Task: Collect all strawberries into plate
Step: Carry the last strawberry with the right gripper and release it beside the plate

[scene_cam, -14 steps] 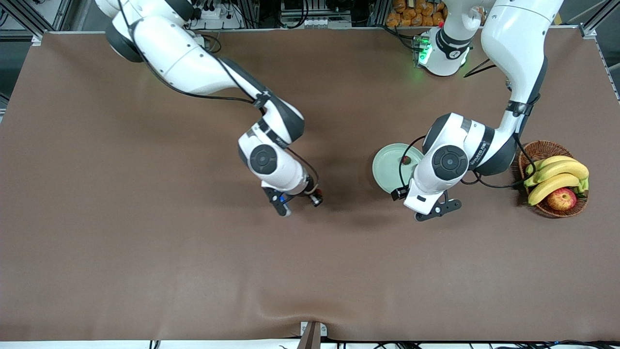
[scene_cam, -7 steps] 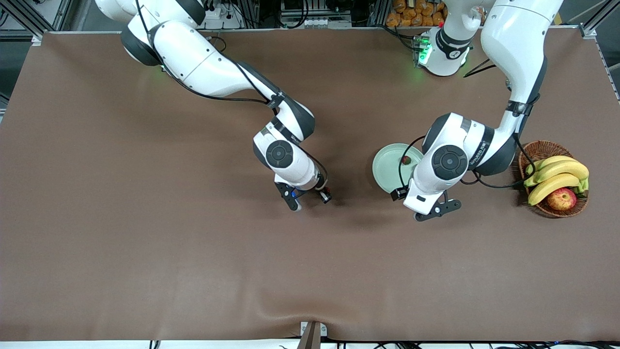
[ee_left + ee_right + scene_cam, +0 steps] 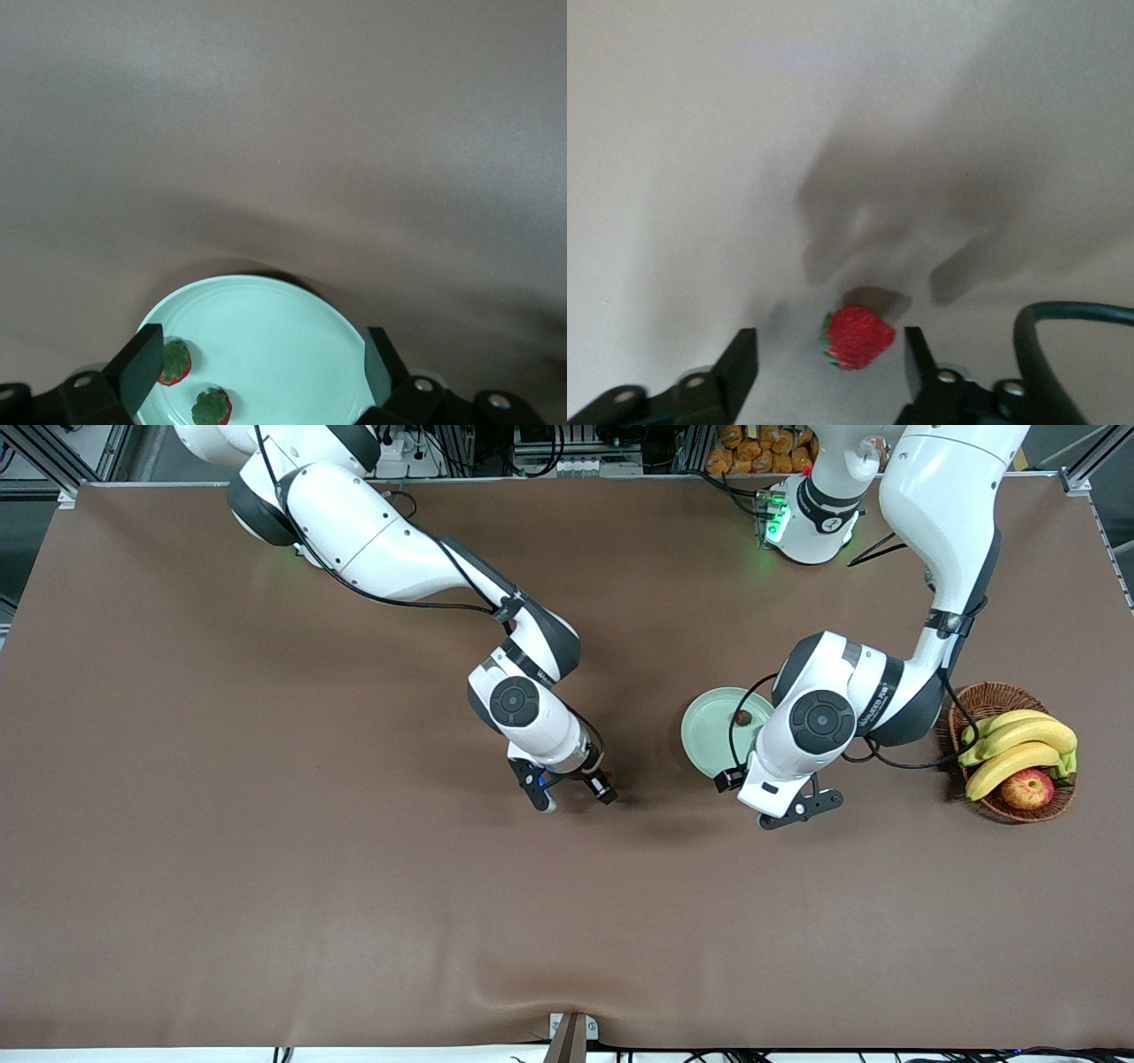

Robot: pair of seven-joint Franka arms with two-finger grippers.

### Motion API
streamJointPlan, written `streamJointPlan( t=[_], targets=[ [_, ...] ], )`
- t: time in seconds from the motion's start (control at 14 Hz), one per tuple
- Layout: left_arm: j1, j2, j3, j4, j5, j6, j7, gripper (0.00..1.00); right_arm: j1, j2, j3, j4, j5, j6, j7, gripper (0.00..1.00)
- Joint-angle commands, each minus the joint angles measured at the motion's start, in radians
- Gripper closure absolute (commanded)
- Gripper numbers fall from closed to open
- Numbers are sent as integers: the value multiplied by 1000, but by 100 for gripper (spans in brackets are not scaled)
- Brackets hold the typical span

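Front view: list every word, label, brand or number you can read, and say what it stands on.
Black lettering on the white forearm link of the left arm: too small to read.
Black lettering on the white forearm link of the right arm: too small to read.
Pale mint-green round plate, brown wicker basket, brown table cover: no text.
Both wrist views: no text.

A brown-covered table [image 3: 266,850] carries a pale mint-green plate [image 3: 704,735] near its middle, a wicker basket [image 3: 997,695] toward the left arm's end, and one loose strawberry [image 3: 858,337] on the bare cover.
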Motion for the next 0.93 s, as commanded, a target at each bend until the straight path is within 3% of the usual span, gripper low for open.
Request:
streamJointPlan(
  t=[0.0, 0.5, 0.86],
  targets=[
    [-6, 12, 2, 13, -20, 4, -4, 0, -27, -9, -3, 38, 3, -66, 7, 0],
    [-21, 58, 2, 83, -19, 26, -60, 0, -183, -46, 43, 127, 8, -297, -80, 0],
    [-108, 112, 2, 141, -14, 29, -189, 0, -413, -84, 167, 165, 8, -537, -311, 0]
  ],
)
